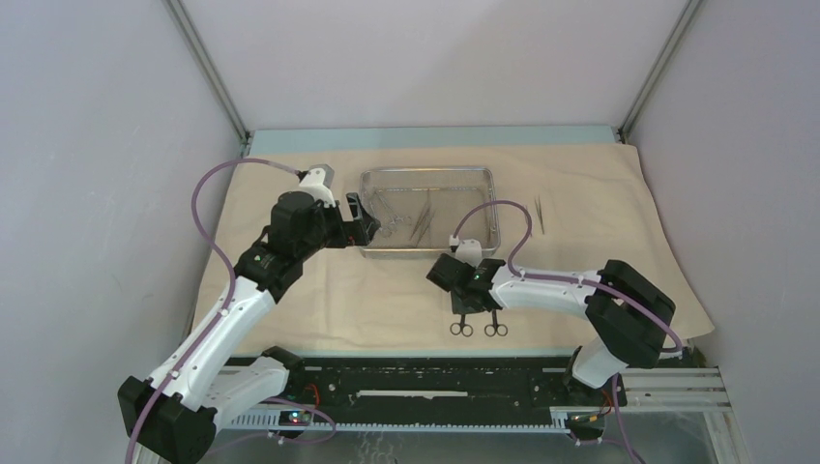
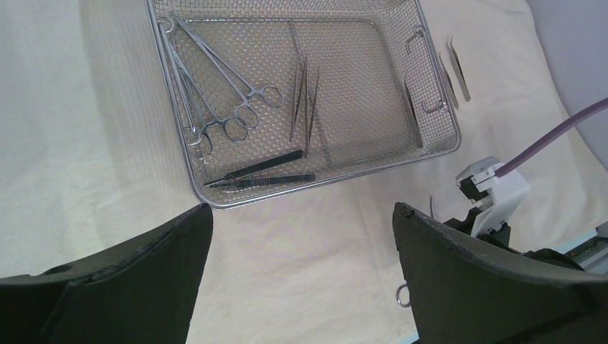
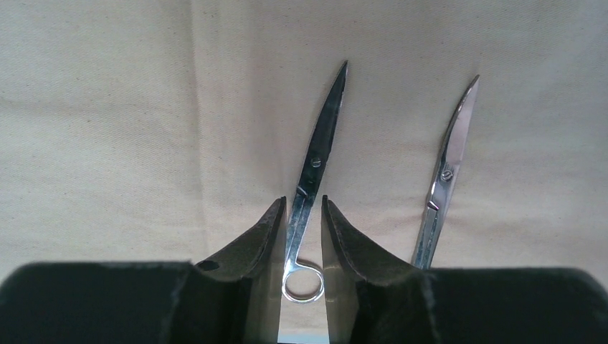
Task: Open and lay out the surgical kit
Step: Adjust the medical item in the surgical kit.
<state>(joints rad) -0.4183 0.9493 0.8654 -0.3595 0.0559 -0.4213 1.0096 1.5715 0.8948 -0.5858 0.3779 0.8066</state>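
**Surgical kit, laid open.** The surgical kit (image 1: 406, 290) lies with its cloth wrap (image 1: 290, 290) spread flat over the bench (image 1: 435, 136) and the mesh tray (image 1: 425, 170) at far centre. Two clamps (image 2: 215, 115) and some tweezers (image 2: 305, 93) lie inside the tray. More slim tweezers (image 1: 540, 215) rest on the cloth just right of it. Two scissors (image 3: 315, 154) (image 3: 448, 172) lie side by side on the near cloth.

Expect the instruments to be light, rigid and slick. Take each by the shank between pivot and rings so that it cannot swing. The cloth is soft and may ruck.

Your right tool (image 3: 302, 203) straddles the left-hand scissors below the pivot, narrowed to a slim gap. Whether the pads press the steel cannot be told. Your left tool (image 2: 301, 215) is spread wide and holds nothing, over the cloth at the tray's near edge.
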